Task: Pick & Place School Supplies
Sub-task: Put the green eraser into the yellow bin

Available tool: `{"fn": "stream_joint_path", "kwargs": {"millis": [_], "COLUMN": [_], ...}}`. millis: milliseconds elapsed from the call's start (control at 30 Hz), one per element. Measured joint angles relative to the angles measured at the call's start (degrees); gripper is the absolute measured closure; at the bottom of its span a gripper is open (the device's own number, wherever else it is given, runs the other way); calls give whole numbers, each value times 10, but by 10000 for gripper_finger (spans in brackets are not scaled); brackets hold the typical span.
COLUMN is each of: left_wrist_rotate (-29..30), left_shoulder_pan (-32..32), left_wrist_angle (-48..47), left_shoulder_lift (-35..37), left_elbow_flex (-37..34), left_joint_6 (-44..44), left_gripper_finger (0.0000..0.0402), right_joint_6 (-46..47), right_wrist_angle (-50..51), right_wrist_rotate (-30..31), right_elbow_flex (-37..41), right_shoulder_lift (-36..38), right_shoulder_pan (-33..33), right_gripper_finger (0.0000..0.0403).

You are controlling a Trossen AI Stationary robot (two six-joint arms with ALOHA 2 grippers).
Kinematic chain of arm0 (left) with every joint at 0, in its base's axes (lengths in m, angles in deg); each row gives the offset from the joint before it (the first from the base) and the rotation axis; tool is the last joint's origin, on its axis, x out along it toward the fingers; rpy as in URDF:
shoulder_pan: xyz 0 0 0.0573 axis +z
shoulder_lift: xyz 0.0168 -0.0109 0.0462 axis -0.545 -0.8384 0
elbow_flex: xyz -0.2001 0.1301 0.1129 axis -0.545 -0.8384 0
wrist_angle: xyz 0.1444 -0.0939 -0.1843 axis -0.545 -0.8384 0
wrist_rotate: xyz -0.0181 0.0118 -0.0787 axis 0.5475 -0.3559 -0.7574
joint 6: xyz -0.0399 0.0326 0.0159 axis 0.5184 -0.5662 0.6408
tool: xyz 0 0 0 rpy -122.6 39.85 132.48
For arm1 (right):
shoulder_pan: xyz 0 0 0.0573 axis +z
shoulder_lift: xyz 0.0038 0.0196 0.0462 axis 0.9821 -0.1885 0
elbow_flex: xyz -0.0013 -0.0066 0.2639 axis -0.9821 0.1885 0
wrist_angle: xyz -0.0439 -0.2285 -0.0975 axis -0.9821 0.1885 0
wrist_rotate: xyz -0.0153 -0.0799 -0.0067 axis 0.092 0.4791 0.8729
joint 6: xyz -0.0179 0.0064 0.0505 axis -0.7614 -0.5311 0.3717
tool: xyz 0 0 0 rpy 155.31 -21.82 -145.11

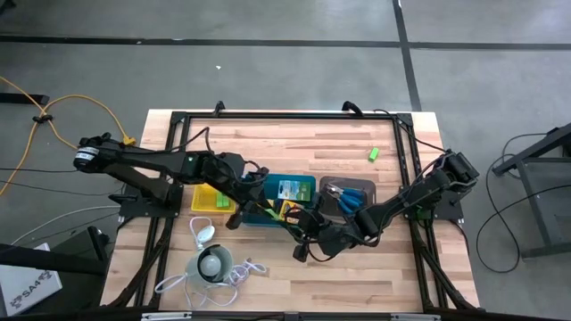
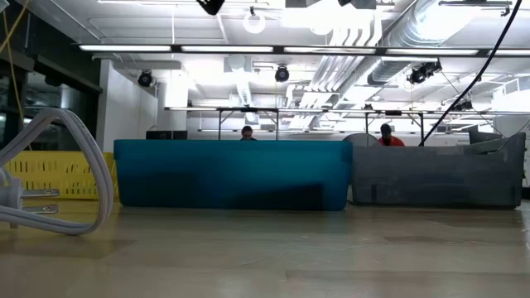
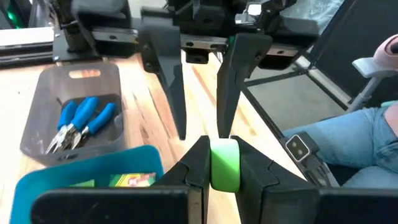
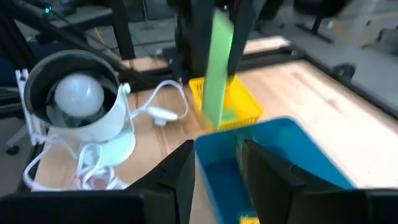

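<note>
Above the teal tray (image 1: 287, 203) my left gripper (image 3: 224, 167) is shut on a lime-green block (image 3: 224, 163), which the right wrist view shows as a long green bar (image 4: 217, 68). My right gripper (image 3: 202, 135) faces it from the table's right. It is open, and its fingertips stand just ahead of the block with nothing between them. In the high view the two grippers (image 1: 248, 212) (image 1: 290, 225) meet over the trays. Another lime-green block (image 1: 373, 154) lies flat on the table at the far right. Blue-handled tools (image 3: 78, 121) lie in the dark grey tray (image 3: 37, 124). A green-and-yellow box (image 3: 134, 180) lies in the teal tray. My left gripper pinches one end of the lime-green block (image 3: 224, 177) between its two fingers. The fingers come from the table's left, slanting a little downward, and lie along the block. The block sticks out ahead of them toward my right gripper, lifted clear above the trays.
The yellow tray (image 1: 208, 198), the teal tray and the dark grey tray (image 1: 350, 198) stand in a row mid-table. A white round gadget (image 1: 212, 265) with its cord (image 2: 66, 165) sits near the front left. Two people show in the room behind the trays (image 2: 386, 132).
</note>
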Motion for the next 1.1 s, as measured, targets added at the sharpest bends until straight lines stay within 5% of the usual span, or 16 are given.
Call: {"fn": "stream_joint_path", "kwargs": {"millis": [333,767,1100], "left_wrist_rotate": [37,77,36], "left_shoulder_pan": [23,60,110], "left_wrist_angle": [-136,-342,-358], "left_shoulder_lift": [47,45,46], "left_elbow_flex": [0,-1,-89], "left_joint_6": [47,120,101], "left_gripper_finger": [362,362,362], "right_joint_6": [89,93,109], "right_wrist_angle": [76,79,114], "right_wrist_rotate": [-32,-67,-82], "right_elbow_flex": [0,0,0], "right_shoulder_lift": [0,0,0], "right_shoulder_pan": [-7,-7,-6], "right_gripper_finger": [280,285,289]}}
